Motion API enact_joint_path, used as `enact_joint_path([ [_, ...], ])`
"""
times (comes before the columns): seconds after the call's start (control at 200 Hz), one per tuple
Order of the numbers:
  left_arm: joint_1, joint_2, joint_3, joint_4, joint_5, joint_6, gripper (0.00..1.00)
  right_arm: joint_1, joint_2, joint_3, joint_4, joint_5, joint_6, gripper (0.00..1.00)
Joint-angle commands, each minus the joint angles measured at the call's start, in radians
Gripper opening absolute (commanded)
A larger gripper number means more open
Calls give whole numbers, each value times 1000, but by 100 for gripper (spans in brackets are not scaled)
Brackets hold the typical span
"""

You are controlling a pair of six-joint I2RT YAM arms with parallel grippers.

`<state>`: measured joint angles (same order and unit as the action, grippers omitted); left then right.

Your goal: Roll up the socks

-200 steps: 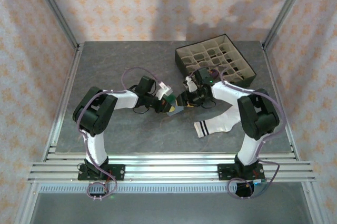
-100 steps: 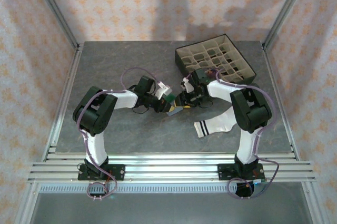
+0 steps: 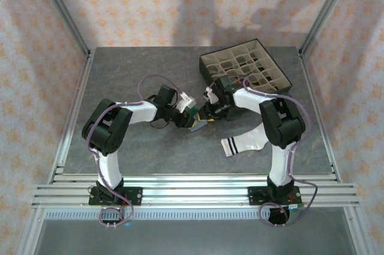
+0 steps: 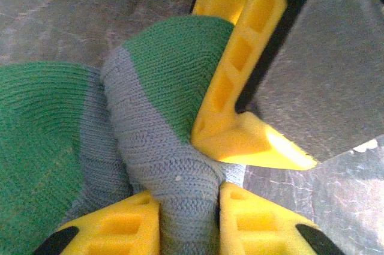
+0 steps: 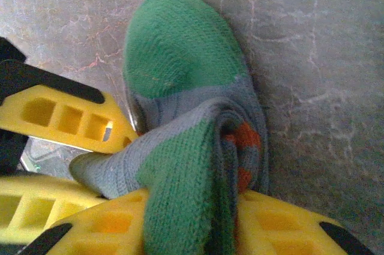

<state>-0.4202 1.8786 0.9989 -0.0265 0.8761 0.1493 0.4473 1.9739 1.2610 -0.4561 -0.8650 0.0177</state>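
The grey-blue sock with green toe and orange heel lies bunched between both grippers at mid-table. My left gripper comes from the left; in its wrist view the gripper has grey-blue fabric filling the gap between its yellow fingers. My right gripper comes from the right; in its wrist view the gripper is shut on the folded green and grey part, the orange heel tucked inside the roll. A white sock with black cuff stripes lies flat at the right.
The dark box of beige grid compartments stands at the back right, just behind the right gripper. The right arm's elbow rises over the white sock. Metal frame posts edge the table.
The right arm's elbow has swung left and back, and its gripper has closed in on the sock. The left fingers have eased apart slightly. The sock bundle has stayed in place.
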Motion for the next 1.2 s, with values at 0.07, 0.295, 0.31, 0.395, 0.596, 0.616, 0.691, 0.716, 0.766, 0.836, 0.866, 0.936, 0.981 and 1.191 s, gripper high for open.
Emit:
enact_joint_path([
  [0.07,-12,-130,-59,-123,-158,87,28,11,87,33,-152,141,22,32],
  [0.295,-24,-362,-148,-27,-253,215,31,11,103,40,-192,179,32,32],
  [0.31,-28,-375,-156,-16,-266,228,31,11,104,41,-193,179,32,32],
  [0.395,-85,-438,-192,11,-387,346,30,13,107,53,-201,176,31,31],
  [0.596,-346,-440,-292,188,-853,666,39,17,118,97,-237,172,25,31],
  [0.616,-363,-429,-295,206,-879,680,40,16,122,100,-239,171,25,31],
  [0.691,-404,-371,-282,239,-954,717,41,16,126,109,-246,167,24,31],
  [0.716,-416,-350,-275,247,-970,725,41,16,127,111,-248,166,24,31],
  [0.766,-434,-310,-267,270,-1005,740,41,16,128,114,-252,161,23,31],
  [0.836,-450,-254,-264,320,-1045,761,41,16,130,115,-255,156,22,31],
  [0.866,-453,-231,-259,337,-1059,762,41,16,131,115,-257,154,22,31],
  [0.936,-454,-173,-249,375,-1100,763,41,16,132,114,-260,149,20,31],
  [0.981,-454,-137,-246,405,-1130,762,41,16,132,114,-261,147,17,31],
  [1.191,-454,-42,-220,424,-1168,729,36,15,127,116,-286,119,-13,31],
])
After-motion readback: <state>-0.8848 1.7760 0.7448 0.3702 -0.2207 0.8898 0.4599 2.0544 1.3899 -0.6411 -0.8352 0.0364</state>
